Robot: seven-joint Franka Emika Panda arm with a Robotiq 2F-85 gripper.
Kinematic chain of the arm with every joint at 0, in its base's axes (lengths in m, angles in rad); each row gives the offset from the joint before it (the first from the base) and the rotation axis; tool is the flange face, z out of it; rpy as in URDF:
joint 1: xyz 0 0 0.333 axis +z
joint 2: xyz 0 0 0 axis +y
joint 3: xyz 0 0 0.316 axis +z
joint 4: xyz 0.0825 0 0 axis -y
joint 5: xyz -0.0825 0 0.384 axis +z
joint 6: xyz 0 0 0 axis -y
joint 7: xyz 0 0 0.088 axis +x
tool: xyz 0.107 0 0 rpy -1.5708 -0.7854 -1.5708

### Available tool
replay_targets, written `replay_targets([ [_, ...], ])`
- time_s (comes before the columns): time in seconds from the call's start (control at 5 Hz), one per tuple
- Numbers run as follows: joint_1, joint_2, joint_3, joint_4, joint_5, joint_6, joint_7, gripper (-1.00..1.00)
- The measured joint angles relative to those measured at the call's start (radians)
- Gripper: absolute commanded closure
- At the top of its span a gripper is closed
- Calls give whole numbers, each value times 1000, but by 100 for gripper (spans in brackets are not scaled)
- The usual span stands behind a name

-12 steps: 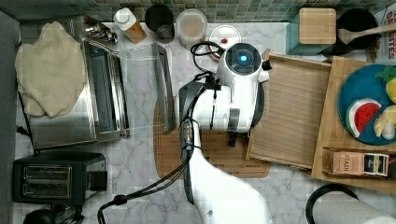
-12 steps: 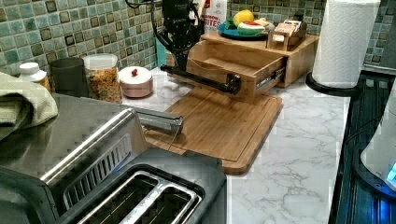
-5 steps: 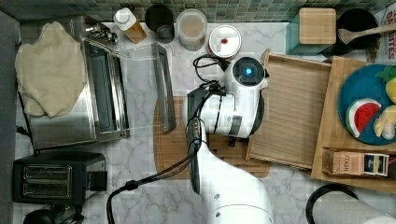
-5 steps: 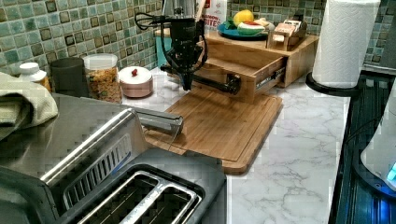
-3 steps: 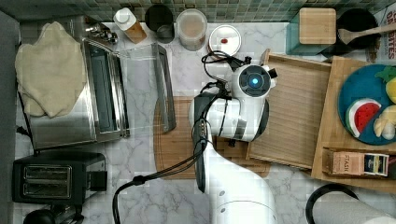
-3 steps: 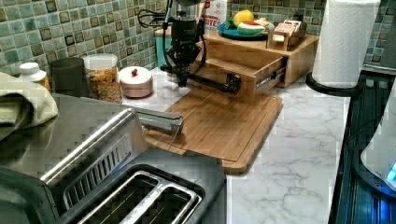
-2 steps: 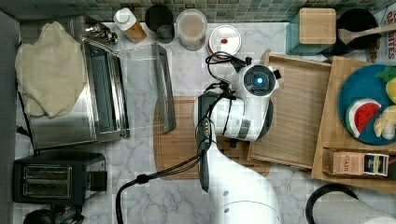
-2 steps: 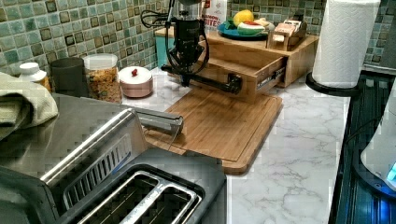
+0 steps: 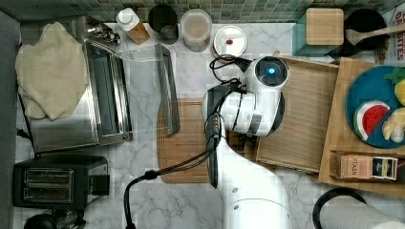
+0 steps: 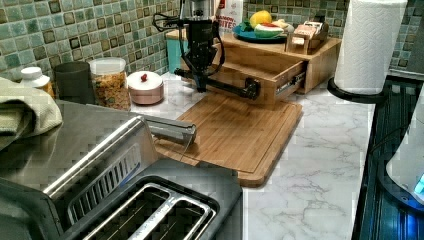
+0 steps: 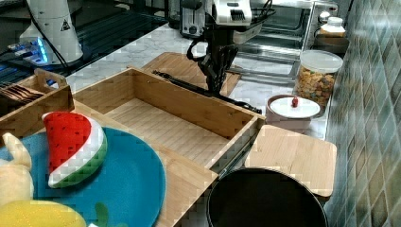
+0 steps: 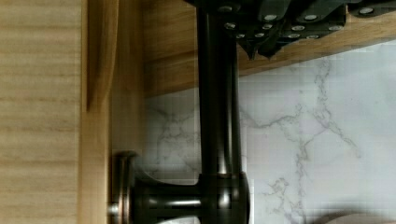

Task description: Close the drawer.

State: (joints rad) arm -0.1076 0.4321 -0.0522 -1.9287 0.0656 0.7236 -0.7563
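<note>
Drawer [image 9: 305,114] open, gripper [image 10: 201,86] at its handle [image 10: 227,88]
Fingers' state: almost closed; cutting board [image 10: 235,132] at drawer's 6 o'clock, left view

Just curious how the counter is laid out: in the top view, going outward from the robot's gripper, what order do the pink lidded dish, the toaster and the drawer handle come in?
From the gripper:
1. Drawer handle, beneath the arm's head.
2. Pink lidded dish, toward the tiles.
3. Toaster, at the top view's lower left.

We are looking at the drawer [image 9: 305,114], a shallow pale bamboo tray with fine straight grain and a thin raised rim, standing pulled well out of its bamboo cabinet, empty inside; its dark metal bar handle [image 10: 227,87] is running along the front panel.
</note>
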Motion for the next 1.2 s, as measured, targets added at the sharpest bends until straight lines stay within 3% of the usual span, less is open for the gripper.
replay_targets([
  [0.4, -40, 58, -5, 116, 0, -148, -168, 100],
  [1.2, -164, 64, -125, 114, -10, -84, -296, 100],
])
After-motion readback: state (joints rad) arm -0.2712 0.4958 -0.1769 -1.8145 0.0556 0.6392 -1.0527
